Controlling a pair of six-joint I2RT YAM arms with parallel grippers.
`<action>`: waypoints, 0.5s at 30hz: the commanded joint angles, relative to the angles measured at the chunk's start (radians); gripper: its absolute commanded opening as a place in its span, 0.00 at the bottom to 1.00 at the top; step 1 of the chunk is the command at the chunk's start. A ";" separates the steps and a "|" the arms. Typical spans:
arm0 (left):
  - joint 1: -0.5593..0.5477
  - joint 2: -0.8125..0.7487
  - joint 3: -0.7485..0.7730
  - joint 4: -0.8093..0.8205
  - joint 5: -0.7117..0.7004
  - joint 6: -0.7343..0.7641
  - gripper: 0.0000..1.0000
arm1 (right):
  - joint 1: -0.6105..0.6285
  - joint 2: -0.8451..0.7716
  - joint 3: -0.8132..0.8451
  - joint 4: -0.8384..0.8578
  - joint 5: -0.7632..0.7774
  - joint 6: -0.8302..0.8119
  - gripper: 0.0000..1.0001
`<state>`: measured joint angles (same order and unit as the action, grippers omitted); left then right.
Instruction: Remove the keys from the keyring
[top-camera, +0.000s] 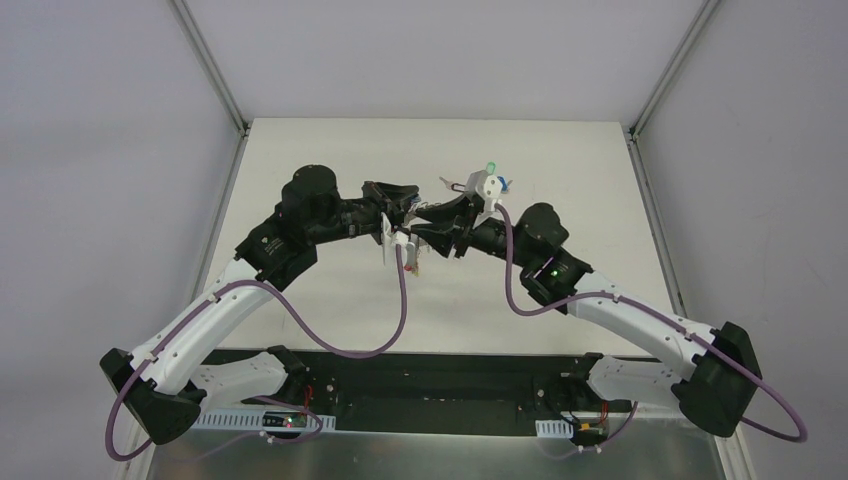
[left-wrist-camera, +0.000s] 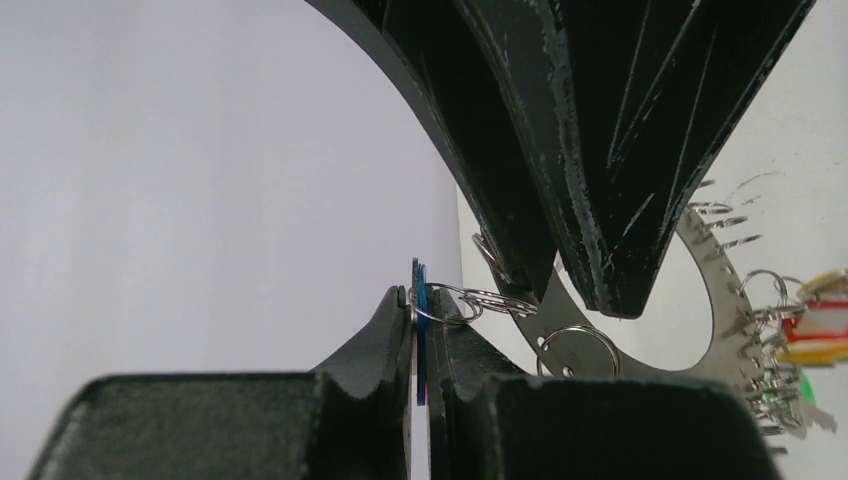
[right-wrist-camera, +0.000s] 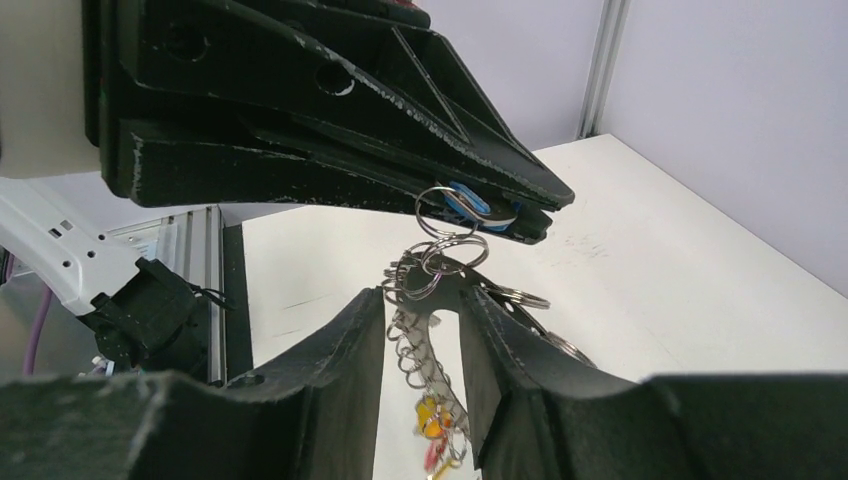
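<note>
My left gripper (left-wrist-camera: 420, 300) is shut on a blue key tag (left-wrist-camera: 421, 335), which it holds up in the air. Small split rings link that tag to the flat grey keyring (left-wrist-camera: 712, 285) hanging beside it. Red, yellow and green tagged keys (left-wrist-camera: 815, 322) dangle from the keyring's far edge. My right gripper (right-wrist-camera: 425, 300) stands open with its fingers on either side of the keyring's band (right-wrist-camera: 420, 338). A yellow tag (right-wrist-camera: 430, 419) swings lower on the ring. In the top view both grippers meet above the table's middle: left (top-camera: 408, 212), right (top-camera: 428, 228).
Loose keys with green (top-camera: 490, 167) and blue (top-camera: 508, 184) tags lie on the white table (top-camera: 330, 300) behind the right wrist, and a small key (top-camera: 450, 185) lies to their left. Metal frame posts stand at the back corners.
</note>
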<state>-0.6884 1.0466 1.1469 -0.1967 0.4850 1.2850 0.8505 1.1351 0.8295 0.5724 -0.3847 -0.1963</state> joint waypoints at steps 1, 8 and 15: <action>-0.012 -0.024 0.012 0.047 0.000 -0.011 0.00 | 0.010 0.010 0.061 0.077 0.041 -0.019 0.39; -0.014 -0.026 0.011 0.046 0.001 -0.012 0.00 | 0.015 0.024 0.069 0.113 0.072 -0.022 0.40; -0.014 -0.019 0.011 0.046 0.005 -0.008 0.00 | 0.018 0.039 0.083 0.129 0.066 -0.021 0.35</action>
<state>-0.6884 1.0462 1.1469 -0.1986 0.4850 1.2850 0.8619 1.1671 0.8494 0.6170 -0.3328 -0.2008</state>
